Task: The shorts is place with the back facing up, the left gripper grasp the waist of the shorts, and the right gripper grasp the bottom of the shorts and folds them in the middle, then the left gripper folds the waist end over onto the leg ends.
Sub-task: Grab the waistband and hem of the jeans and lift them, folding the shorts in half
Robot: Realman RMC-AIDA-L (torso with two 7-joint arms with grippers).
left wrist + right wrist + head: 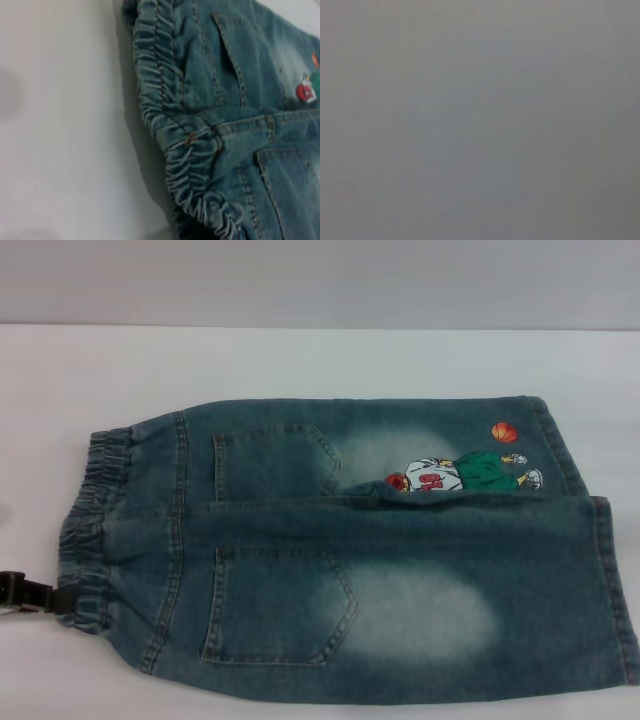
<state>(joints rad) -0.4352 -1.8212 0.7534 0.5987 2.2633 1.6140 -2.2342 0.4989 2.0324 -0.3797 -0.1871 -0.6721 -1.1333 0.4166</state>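
The blue denim shorts lie flat on the white table, back pockets up. Their elastic waist is at the left and the leg ends at the right. A cartoon print shows on the far leg near its hem. My left gripper is a black piece at the left edge, touching the near corner of the waist. The left wrist view looks closely at the gathered waist and a pocket. My right gripper shows in no view; the right wrist view is plain grey.
White tabletop surrounds the shorts on the left and far sides. The table's far edge meets a grey wall. The near leg's hem runs close to the right and bottom borders of the head view.
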